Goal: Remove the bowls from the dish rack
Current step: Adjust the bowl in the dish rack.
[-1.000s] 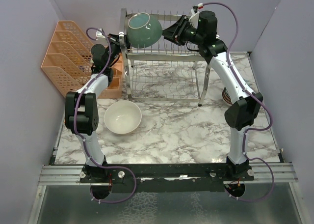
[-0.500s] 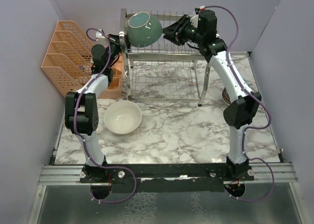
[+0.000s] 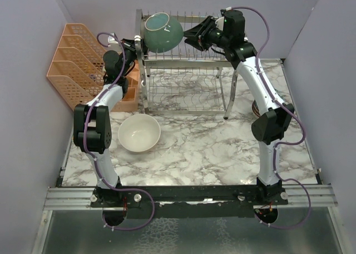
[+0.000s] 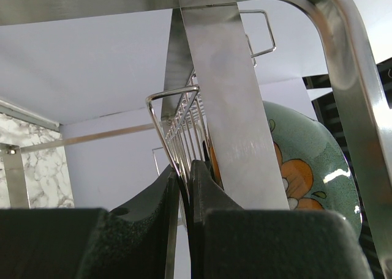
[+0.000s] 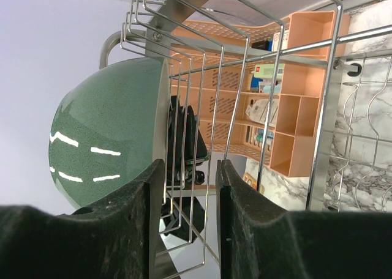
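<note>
A cream bowl (image 3: 139, 133) is seen set down on the table (image 3: 206, 148), in front of the dish rack (image 3: 227, 92). The teal bowl (image 3: 163, 32) is left standing on edge at the left end of the top tier. The right tool (image 5: 190, 164) is held partly open just beside it, with rack wires between its fingers. The left tool (image 4: 186, 169) is closed against the rack's left end. Roughly half is judged done.

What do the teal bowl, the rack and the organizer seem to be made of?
The teal bowl is probably glazed ceramic: glossy, speckled, with sharp light streaks. The rack looks like polished metal, likely steel: mirror-like strips, thin shiny wires. The organizer seems matte orange plastic: moulded mesh, no glare.
</note>
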